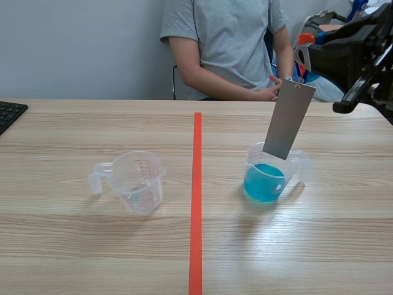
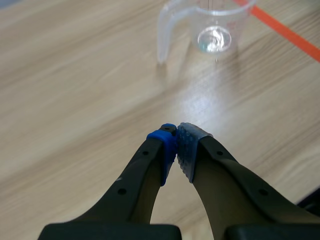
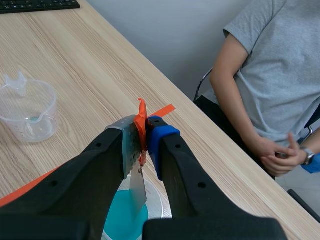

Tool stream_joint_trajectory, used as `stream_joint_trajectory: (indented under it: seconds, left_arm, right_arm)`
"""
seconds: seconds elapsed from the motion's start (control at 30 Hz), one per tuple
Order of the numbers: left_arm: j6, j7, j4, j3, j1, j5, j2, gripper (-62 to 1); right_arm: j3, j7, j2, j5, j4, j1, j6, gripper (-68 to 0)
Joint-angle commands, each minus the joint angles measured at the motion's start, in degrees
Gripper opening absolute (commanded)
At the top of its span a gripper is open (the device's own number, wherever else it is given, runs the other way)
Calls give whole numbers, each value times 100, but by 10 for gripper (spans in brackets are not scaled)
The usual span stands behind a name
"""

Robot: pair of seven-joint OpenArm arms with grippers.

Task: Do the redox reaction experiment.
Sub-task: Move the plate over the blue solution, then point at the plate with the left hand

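Observation:
A clear measuring cup with blue liquid stands right of the tape line. A grey metal strip hangs tilted with its lower end inside that cup. My right gripper is shut on an orange tag from which the strip hangs; below the fingers the strip dips toward the blue liquid. An empty clear cup stands left of the line, also seen ahead of my left gripper, which is shut on nothing over bare table.
A person sits across the table with hands resting near the far edge. A black keyboard lies at the far left. An orange tape line runs down the table's middle.

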Motion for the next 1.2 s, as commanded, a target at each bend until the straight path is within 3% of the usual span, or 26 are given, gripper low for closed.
stream_joint_trajectory:
  seconds: [0.0,0.1,0.2,0.47,0.67,0.83,1.17]
  left_arm:
    - [-199,-66,129,42,-286,-26,-151,-573]
    - [-485,46,243,238,-914,-37,-479,-573]
    - [-518,293,313,686,-1690,-35,-673,-573]
    - [-450,1025,302,2986,-4151,-13,-643,-573]
    - [-258,1580,149,4306,-5637,13,-11,-573]
    - [-31,1838,-378,5119,-6594,291,789,-573]
    - [46,1832,-2011,6076,-7862,291,2236,-573]
  right_arm:
    - [31,81,31,63,-7,160,-22,-660]
    - [33,81,31,63,-7,160,-22,-660]
    - [33,81,31,63,-7,160,-22,-660]
    - [33,81,31,63,-4,160,-22,-660]
    - [33,52,31,63,-4,160,-22,-660]
    - [33,57,31,63,-4,160,-22,-660]
    - [33,57,31,63,-4,160,-22,-660]
